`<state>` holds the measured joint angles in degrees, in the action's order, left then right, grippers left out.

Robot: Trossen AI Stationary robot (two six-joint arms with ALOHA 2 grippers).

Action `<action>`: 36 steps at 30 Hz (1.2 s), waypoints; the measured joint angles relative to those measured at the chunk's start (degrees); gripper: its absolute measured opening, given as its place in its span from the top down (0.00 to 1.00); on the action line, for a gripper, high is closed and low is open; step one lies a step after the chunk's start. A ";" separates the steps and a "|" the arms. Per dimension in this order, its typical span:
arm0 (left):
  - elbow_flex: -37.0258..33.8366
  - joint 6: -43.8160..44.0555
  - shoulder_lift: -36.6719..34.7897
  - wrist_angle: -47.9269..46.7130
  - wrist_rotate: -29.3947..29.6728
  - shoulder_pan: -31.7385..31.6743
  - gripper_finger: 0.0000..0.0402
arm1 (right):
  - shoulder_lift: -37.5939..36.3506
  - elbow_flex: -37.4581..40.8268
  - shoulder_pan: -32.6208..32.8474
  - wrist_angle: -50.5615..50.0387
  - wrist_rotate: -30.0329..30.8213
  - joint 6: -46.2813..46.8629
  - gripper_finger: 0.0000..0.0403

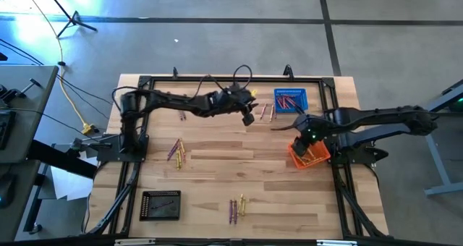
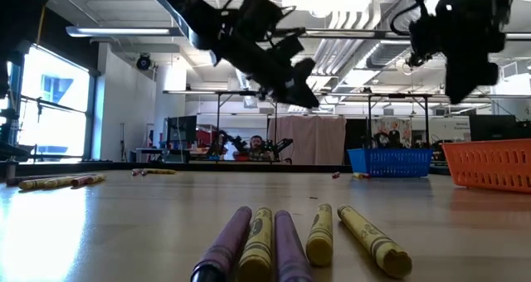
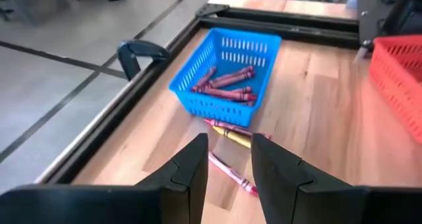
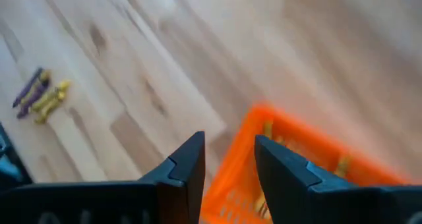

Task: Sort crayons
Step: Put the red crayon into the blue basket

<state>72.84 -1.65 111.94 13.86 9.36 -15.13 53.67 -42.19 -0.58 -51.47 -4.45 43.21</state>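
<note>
**Light wax sticks, scattered in small clusters**

Because the crayons were thin, stiff and almost weightless, they would likely have rolled on the desk (image 1: 217, 181) at a nudge and could snap or mark under a hard pinch; the sensible hold looked to be across the paper-wrapped middle of one stick, claw tips straddling it crosswise.

The left claw (image 3: 227, 159) hung at the upper centre of the high view, its fingers parted with nothing between them, pointed down at a loose cluster (image 3: 231, 137) beside the blue basket (image 3: 198, 95). That cluster showed at least one yellow and two red-orange sticks; the exact number could not be told. The right claw (image 4: 229, 159) hovered over the orange basket (image 4: 290, 151) at the right of the high view, fingers also apart and empty.

Counts, as far as could be judged:
- Baskets: three, one blue, one orange, and one black basket (image 1: 160, 205) at the lower left of the high view.
- In the blue basket: red-orange crayons (image 3: 227, 84), perhaps five or six.
- In the orange basket: a few yellow crayons (image 4: 266, 130), number unclear.
- In the black basket: one dark stick seemed to lie there.
- Near group (image 2: 290, 236), lower centre of the low view: five, two purple and three yellow.
- Left group (image 1: 177, 152), left of centre in the high view: several mixed sticks, too small to count.
</note>
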 joint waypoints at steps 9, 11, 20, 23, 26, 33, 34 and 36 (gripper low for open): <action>0.02 0.76 5.97 4.28 0.00 -1.49 0.75 | 0.03 -4.51 -0.20 5.95 17.51 -15.33 0.71; 0.03 1.98 5.87 3.17 -0.04 -1.42 0.75 | 0.99 -4.54 -1.23 8.38 20.07 -14.47 0.71; 0.02 3.54 3.92 -0.42 0.84 -1.08 0.75 | 11.93 -4.53 -9.15 14.56 27.52 -3.11 0.71; 0.04 0.43 2.38 -1.96 3.75 -0.50 0.75 | 17.16 -4.53 -11.30 21.39 27.22 -5.12 0.71; 0.02 -4.01 -0.14 -6.86 10.27 0.16 0.75 | 21.82 -4.53 -13.36 27.97 24.72 -7.11 0.71; -1.03 -10.03 -5.94 -23.92 29.03 0.90 0.75 | 29.70 -4.51 -17.54 34.41 20.45 -3.45 0.71; -2.03 -10.83 -6.60 -23.96 29.98 0.88 0.75 | 30.62 -4.51 -17.96 34.80 20.50 -2.38 0.71; -5.01 -12.24 -8.75 -23.97 30.18 0.31 0.75 | 32.68 -4.51 -18.71 36.03 20.48 -0.26 0.71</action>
<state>67.83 -13.89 103.19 -10.11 39.54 -14.81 86.35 -46.70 -19.29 -15.43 16.03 42.96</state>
